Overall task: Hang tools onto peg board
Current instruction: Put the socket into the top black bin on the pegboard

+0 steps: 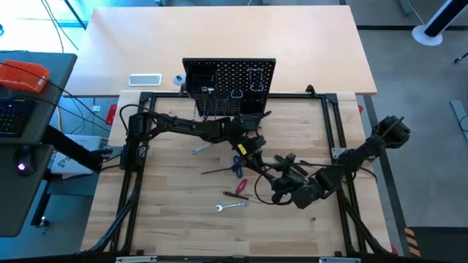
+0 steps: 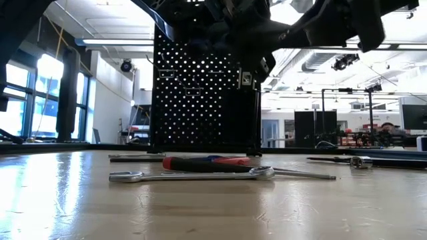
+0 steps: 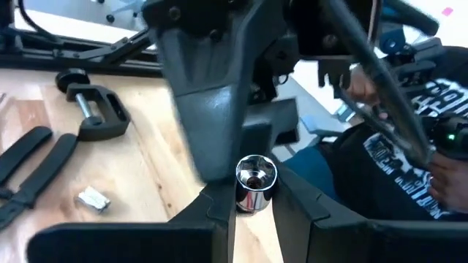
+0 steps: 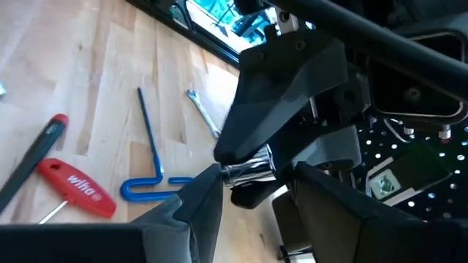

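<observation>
Here the left end effector clenches one chrome socket (image 3: 255, 183), the right one still part open around it.

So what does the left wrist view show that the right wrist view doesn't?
Only the left wrist view shows the C-clamp, the pliers handles and a person's dark printed shirt. Only the right wrist view shows the red screwdriver, blue hex key, a wrench and the peg board. Both show a shiny socket between pincer fingers.

Two dark jointed arms, black cables, wedge-shaped fingers (image 4: 201, 197)
</observation>
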Controlling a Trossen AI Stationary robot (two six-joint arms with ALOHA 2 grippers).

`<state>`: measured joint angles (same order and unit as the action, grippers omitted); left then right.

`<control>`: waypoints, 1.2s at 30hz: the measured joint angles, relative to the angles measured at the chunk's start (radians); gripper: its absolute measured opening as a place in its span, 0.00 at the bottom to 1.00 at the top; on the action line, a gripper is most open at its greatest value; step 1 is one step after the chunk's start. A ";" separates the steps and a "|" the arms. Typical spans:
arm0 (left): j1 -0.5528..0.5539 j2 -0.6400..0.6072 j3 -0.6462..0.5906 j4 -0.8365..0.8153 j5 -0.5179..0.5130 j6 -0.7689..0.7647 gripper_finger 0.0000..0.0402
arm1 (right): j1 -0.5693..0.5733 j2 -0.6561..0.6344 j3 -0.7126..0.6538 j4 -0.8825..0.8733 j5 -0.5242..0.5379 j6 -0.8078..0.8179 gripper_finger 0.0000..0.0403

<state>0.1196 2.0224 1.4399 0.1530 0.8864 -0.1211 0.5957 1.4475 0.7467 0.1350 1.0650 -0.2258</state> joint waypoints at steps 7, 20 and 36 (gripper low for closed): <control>-0.001 0.000 0.000 0.011 0.011 -0.027 0.12 | -0.018 0.000 0.000 0.017 -0.006 -0.011 0.41; 0.001 0.000 0.000 0.031 0.029 -0.061 0.12 | -0.018 0.000 0.000 0.032 0.021 -0.022 0.18; 0.014 -0.007 0.000 0.032 0.077 -0.109 0.22 | -0.018 0.000 0.009 0.067 0.029 -0.018 0.16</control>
<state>0.1337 2.0150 1.4399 0.1853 0.9635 -0.2304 0.5776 1.4475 0.7561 0.2016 1.0938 -0.2442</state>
